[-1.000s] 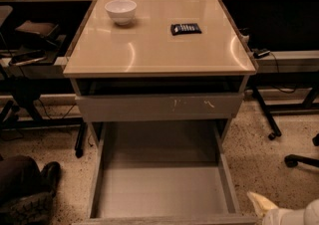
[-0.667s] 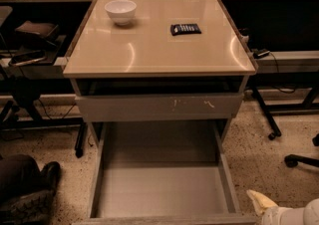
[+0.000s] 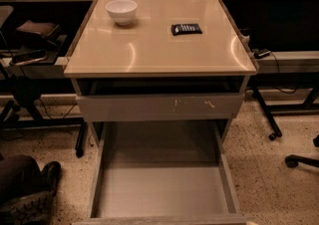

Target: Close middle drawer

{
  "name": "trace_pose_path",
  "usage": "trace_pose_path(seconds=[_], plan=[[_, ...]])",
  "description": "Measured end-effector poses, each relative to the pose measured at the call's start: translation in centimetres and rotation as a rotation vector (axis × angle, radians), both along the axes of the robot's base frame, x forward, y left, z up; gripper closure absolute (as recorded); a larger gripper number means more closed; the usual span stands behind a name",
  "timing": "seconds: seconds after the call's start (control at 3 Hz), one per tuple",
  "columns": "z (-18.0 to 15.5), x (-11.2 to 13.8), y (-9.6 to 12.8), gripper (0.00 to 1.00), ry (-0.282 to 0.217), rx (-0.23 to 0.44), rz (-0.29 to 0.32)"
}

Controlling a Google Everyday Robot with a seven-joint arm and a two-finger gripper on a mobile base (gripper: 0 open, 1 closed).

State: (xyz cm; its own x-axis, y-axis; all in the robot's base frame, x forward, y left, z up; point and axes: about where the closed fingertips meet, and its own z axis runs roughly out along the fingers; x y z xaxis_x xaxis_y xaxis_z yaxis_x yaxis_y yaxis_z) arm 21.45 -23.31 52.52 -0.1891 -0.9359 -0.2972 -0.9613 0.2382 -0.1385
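The middle drawer is pulled far out of the grey cabinet toward the camera. Its deep grey box is empty, and only the top edge of its plain front shows at the bottom of the view. Above it is the grey drawer front with pale scratch marks, pushed in with a dark gap over it. The gripper is not in view.
The cabinet's beige top holds a white bowl and a small black object. A person's dark shoe and leg are at the bottom left. Chair and table legs with casters stand on the right. Workbenches run along the back.
The pale arm part that showed at the bottom right corner has left the view. The drawer and the cabinet have not moved.
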Motion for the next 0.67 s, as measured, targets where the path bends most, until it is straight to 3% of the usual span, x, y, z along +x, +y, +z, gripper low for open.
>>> trace_pose_path(seconds=[0.33,0.67], plan=[[-4.3,-1.7,0.3,0.00,0.050,0.016,0.000],[-7.5,-0.2,0.8,0.00,0.107,0.054,0.002]])
